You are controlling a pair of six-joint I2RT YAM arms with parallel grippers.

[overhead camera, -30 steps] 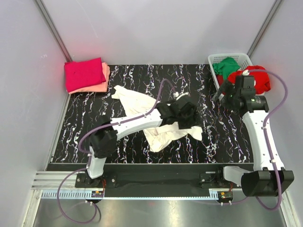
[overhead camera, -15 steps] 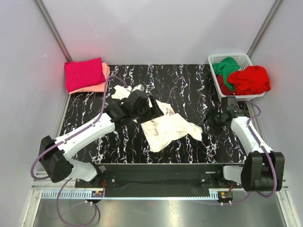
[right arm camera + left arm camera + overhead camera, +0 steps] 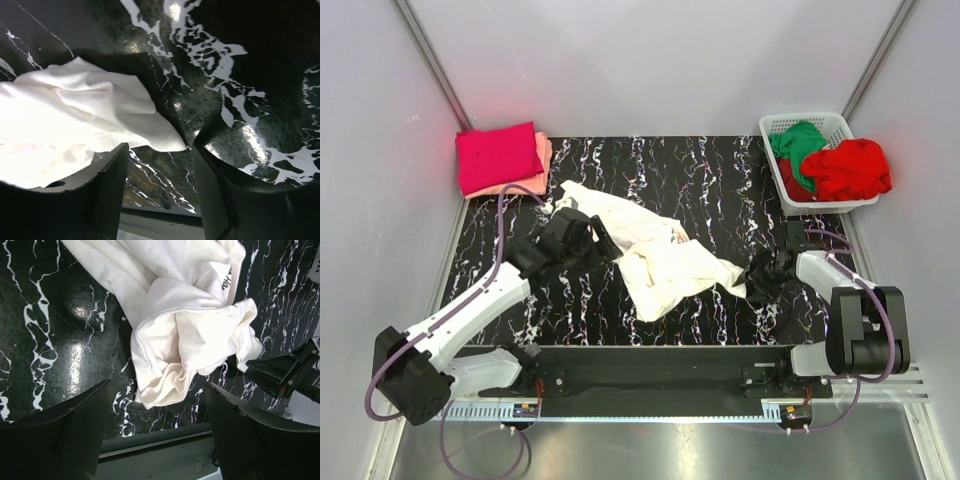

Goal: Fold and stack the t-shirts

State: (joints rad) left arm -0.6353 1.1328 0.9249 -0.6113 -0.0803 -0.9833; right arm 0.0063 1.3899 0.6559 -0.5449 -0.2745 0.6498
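Observation:
A crumpled white t-shirt (image 3: pixel 655 258) lies mid-table; some small dark lettering shows on it. My left gripper (image 3: pixel 603 247) sits at its left side, open, with the cloth (image 3: pixel 185 315) just beyond the fingertips (image 3: pixel 80 425) and nothing between them. My right gripper (image 3: pixel 757 276) is low on the table at the shirt's right corner, open. That corner (image 3: pixel 167 144) lies just ahead of the gap between its fingers (image 3: pixel 100 180), not pinched. Folded magenta (image 3: pixel 498 155) and salmon-pink (image 3: pixel 535 180) t-shirts are stacked at the back left. Green (image 3: pixel 798 140) and red (image 3: pixel 850 168) t-shirts fill the basket.
The white slatted basket (image 3: pixel 825 121) stands at the back right corner. Grey walls close in the black marbled table (image 3: pixel 720 190) on three sides. A metal rail (image 3: pixel 650 405) runs along the near edge by the arm bases. My right gripper (image 3: pixel 282 374) also shows in the left wrist view.
The left arm pulled back to the left off the shirt's middle, its jaws wider. The right arm came down from the basket to the shirt's right corner, its jaws narrowing.

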